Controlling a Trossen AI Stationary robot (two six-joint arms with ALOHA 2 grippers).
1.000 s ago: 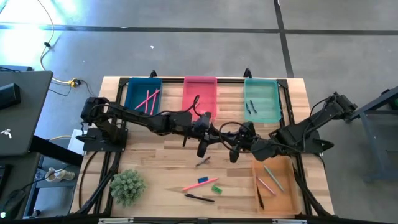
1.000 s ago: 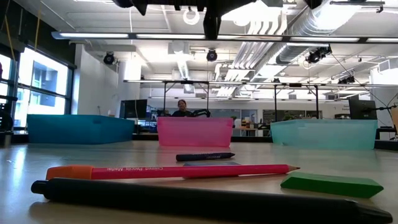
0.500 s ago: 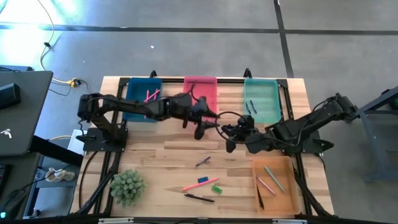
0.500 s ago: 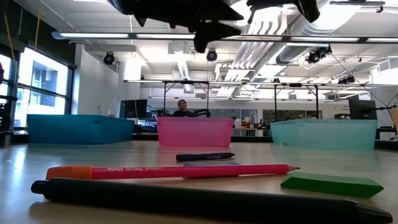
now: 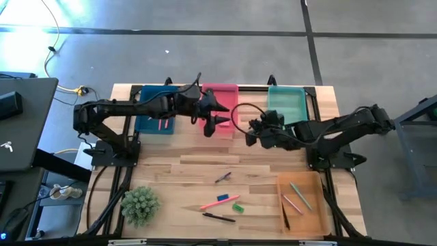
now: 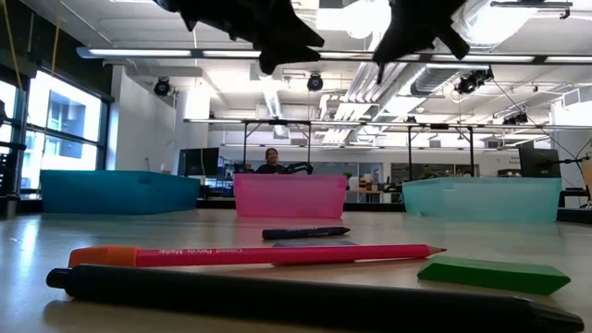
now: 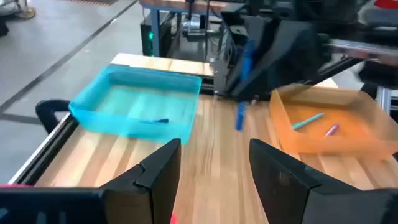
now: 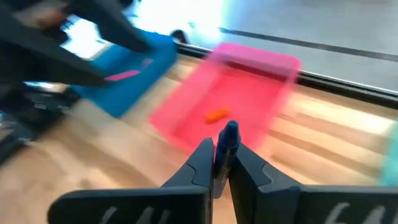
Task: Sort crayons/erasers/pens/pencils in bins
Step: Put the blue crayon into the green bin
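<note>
My right gripper (image 5: 250,137) is shut on a thin blue stick (image 8: 229,135) above the table, between the pink bin (image 5: 220,102) and the teal-green bin (image 5: 287,109). My left gripper (image 7: 214,144) hangs open and empty over the pink bin's near edge (image 5: 215,124). The dark blue bin (image 5: 156,108) holds pink sticks. The orange bin (image 5: 302,201) holds several sticks. On the table lie a dark crayon (image 5: 222,178), a pink-orange pencil (image 6: 250,252), a blue eraser (image 5: 222,198), a green eraser (image 6: 493,274) and a black pen (image 6: 277,296). My right gripper pinches the blue stick between its two fingers, and one rounded end (image 8: 230,130) sticks out past the fingertips. In the left wrist view the stick (image 7: 247,59) stands steeply, with ends showing above and below the gripper. It is lifted clear of the table.
A small green plant (image 5: 140,205) stands near the front left corner. An orange eraser (image 8: 216,114) lies inside the pink bin. The loose items lie together near the table's front edge. Bare wood lies between them and the far row of bins.
The two grippers were close together over the table's middle and have parted. My left gripper has swung toward the far edge, to the pink bin. My right gripper has carried the blue stick toward the far edge, staying clear of the table.
</note>
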